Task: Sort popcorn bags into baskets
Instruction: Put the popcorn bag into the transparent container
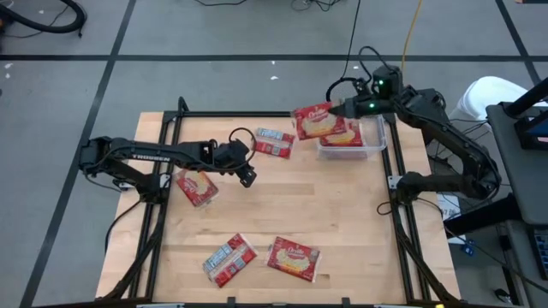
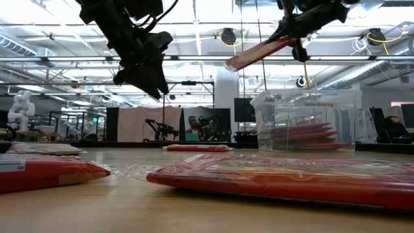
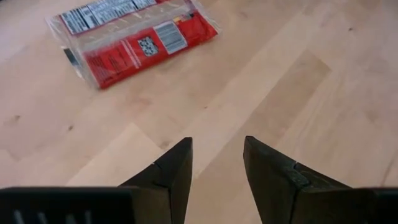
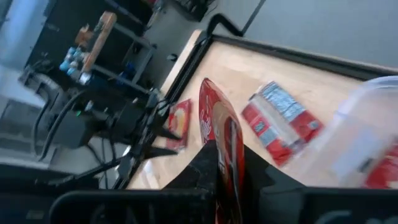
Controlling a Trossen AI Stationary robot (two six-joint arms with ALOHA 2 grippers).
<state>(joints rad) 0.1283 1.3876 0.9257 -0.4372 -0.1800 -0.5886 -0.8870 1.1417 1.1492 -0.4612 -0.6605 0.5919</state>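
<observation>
left tool (image 1: 247,174): raised, parted | right tool (image 1: 336,109): raised, clamped

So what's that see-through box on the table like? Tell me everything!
The clear plastic tub is a small rectangular box with rounded corners and a rim, so see-through that the room shows through its walls in the low view. It stands upright on the wooden table, at the far right corner. Several flat red popcorn bags lie stacked inside it. Just above it, the right gripper holds another red bag, tilted in the air over its left side and not touching it.
</observation>
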